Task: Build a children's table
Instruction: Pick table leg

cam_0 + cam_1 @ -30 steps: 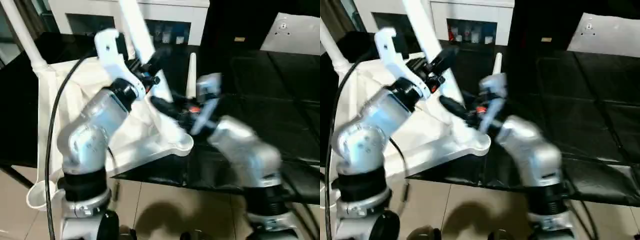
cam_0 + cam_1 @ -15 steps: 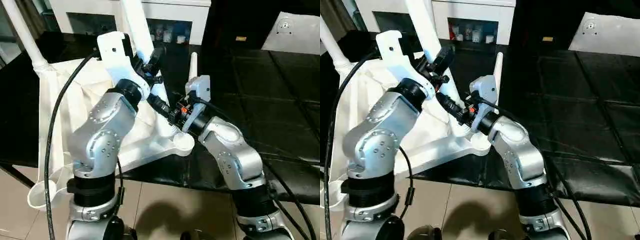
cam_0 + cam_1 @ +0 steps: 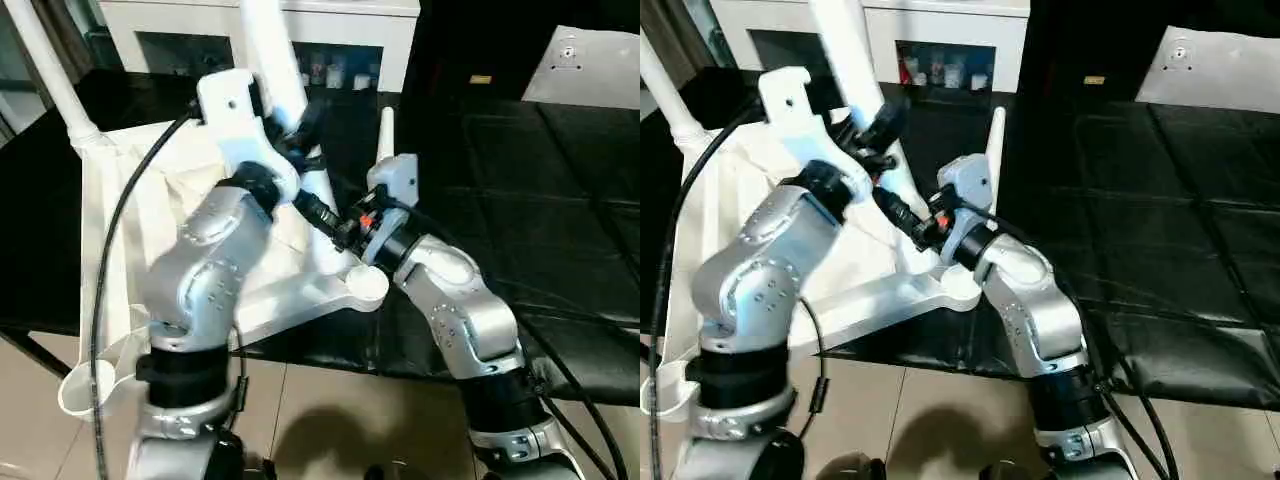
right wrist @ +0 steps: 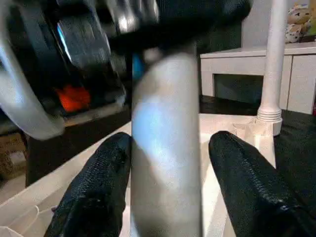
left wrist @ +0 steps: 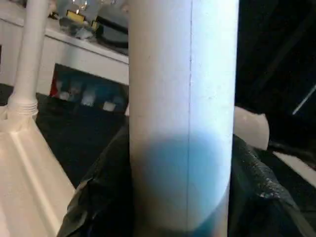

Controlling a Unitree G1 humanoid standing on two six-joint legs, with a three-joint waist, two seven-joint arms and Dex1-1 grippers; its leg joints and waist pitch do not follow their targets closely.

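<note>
A: Leg (image 3: 275, 60) first — where is it?

B: Standing tilted in a corner of the upturned tabletop (image 3: 110, 230) on the black table (image 3: 560, 200), long axis running up and away from the robot. The left gripper (image 5: 180, 197) is clamped around it partway up.

A: And the right gripper (image 4: 168, 197)?

B: Lower on the same leg, fingers (image 4: 247, 197) spread either side, one touching, the other just off it. Being nearer the socket, it is probably better placed for turning the leg.
</note>
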